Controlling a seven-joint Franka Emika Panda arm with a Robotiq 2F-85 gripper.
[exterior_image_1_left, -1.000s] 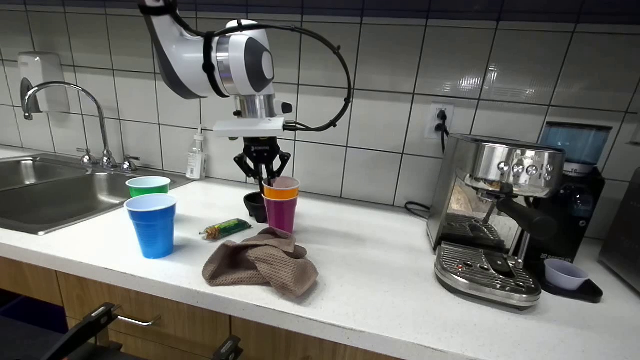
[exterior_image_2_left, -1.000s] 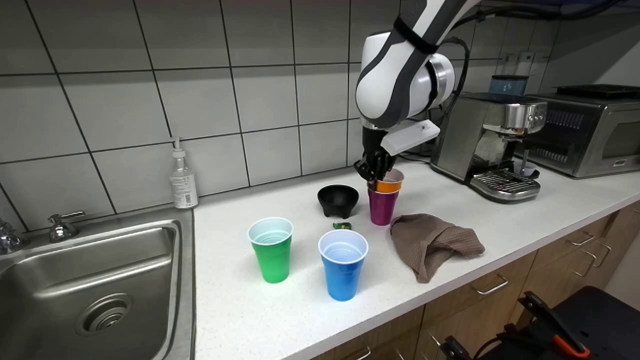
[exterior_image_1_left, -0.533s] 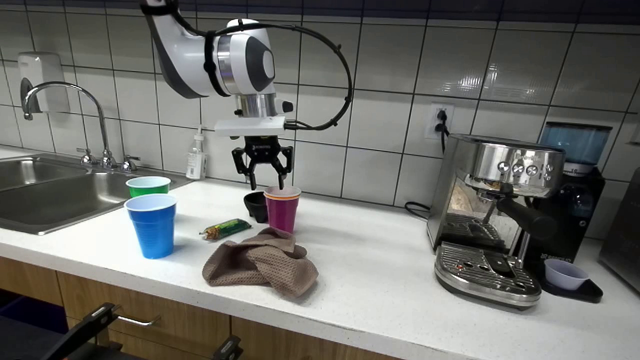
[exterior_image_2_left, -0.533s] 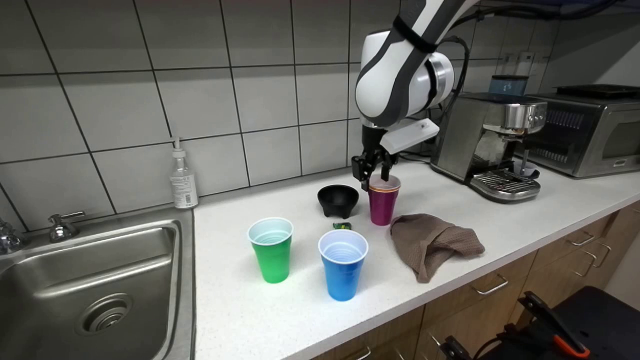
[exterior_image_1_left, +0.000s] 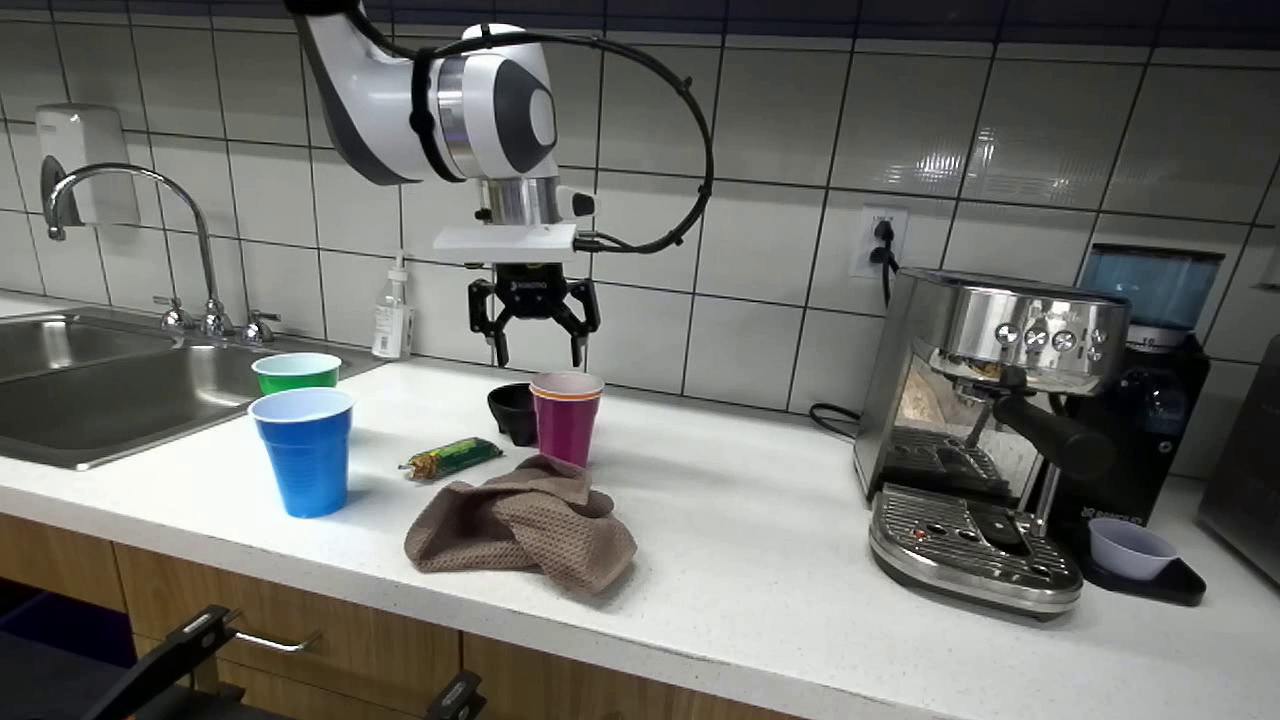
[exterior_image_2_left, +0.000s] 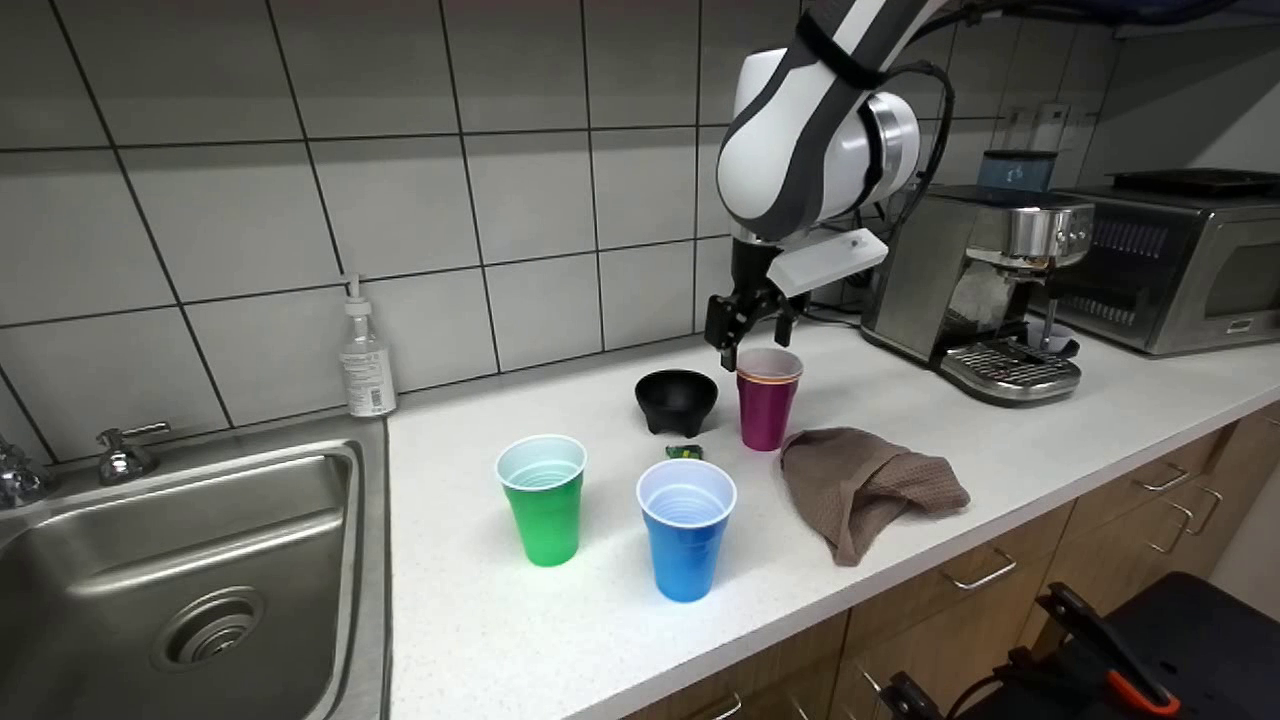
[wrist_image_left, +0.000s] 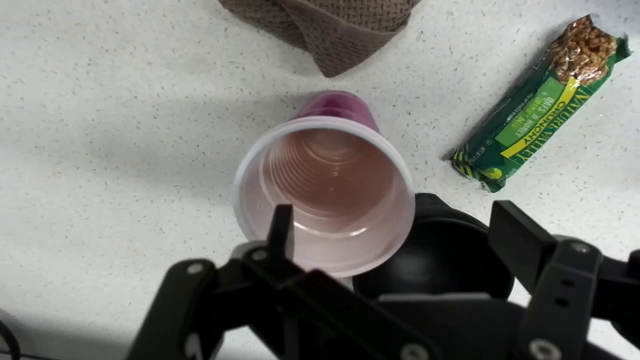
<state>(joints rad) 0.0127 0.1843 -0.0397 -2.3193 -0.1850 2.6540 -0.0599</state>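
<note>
A purple cup (exterior_image_1_left: 566, 430) stands below a released gripper (exterior_image_1_left: 540, 361)

The purple cup is upright on the white counter (exterior_image_1_left: 745, 510), toward the tiled wall (exterior_image_1_left: 760, 240). An orange cup (wrist_image_left: 330, 190) is nested inside it: its rim shows just above the purple edge, and the wrist view looks down into its ribbed, pinkish interior. The gripper hangs over the cup's far left side, fingers (exterior_image_1_left: 577, 350) parted wide and holding nothing; in an exterior view a slim gap shows between one fingertip and the rim below.

Just beside the cup, to the left and far, sits a black bowl (exterior_image_2_left: 676, 402) on short feet. Nearer than the bowl, also on the left, a snack bar (wrist_image_left: 540, 107) lies flat, its green wrapper reading "Nature Valley Crunchy". On the near side, a corner of a crumpled brown cloth (exterior_image_1_left: 535, 520) lies close to the cup's base.

Farther left, well apart, stand a blue cup (exterior_image_1_left: 308, 455) and, beyond it, a green cup (exterior_image_2_left: 547, 520). The steel sink (exterior_image_2_left: 373, 580) fills the left end, with a clear pump bottle (exterior_image_2_left: 368, 375) at its far edge by the wall. Well off to the right are a steel espresso machine (exterior_image_2_left: 940, 285) and a blue-topped grinder (exterior_image_1_left: 1160, 400).
</note>
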